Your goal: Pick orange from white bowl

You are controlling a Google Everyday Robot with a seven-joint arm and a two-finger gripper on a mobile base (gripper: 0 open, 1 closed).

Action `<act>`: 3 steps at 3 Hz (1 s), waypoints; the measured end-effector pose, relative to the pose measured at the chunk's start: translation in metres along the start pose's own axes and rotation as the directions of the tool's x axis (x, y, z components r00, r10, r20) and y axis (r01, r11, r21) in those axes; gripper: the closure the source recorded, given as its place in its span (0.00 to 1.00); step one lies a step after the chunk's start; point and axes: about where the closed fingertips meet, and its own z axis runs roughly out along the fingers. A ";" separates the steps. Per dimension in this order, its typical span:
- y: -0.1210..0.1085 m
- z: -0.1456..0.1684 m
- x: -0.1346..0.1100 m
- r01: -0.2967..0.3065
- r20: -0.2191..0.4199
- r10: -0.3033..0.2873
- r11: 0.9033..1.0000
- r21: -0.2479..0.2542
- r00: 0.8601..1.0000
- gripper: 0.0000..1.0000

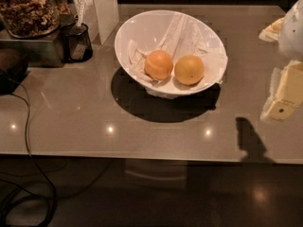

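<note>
In the camera view, the white bowl (142, 30) sits on the grey table (94, 108), just above centre toward 12 o'clock, tilted so its inside faces the camera. Crumpled white paper (191, 32) lines it and covers much of the inner wall. The orange (189, 69) lies in the bowl's lower part, at 3 o'clock from a redder fruit (158, 64); the two are just beside each other, and whether they touch cannot be told. The gripper (286, 86) hangs at the 3 o'clock edge, well apart from the bowl and cut off by the frame; it is open. Its shadow (251, 138) falls on the table toward 5 o'clock. At 10 o'clock stand a black mesh cup (78, 44) and a jar (28, 8) of brownish contents, cropped at the top.
</note>
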 end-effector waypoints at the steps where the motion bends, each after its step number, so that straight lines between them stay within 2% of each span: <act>1: -0.011 0.007 -0.005 -0.003 0.085 0.002 1.000 0.015 0.996 0.00; 2: -0.038 0.032 -0.026 0.036 0.179 -0.031 0.999 -0.025 0.983 0.00; 3: -0.068 0.071 -0.055 0.078 0.256 -0.051 0.993 -0.093 0.965 0.00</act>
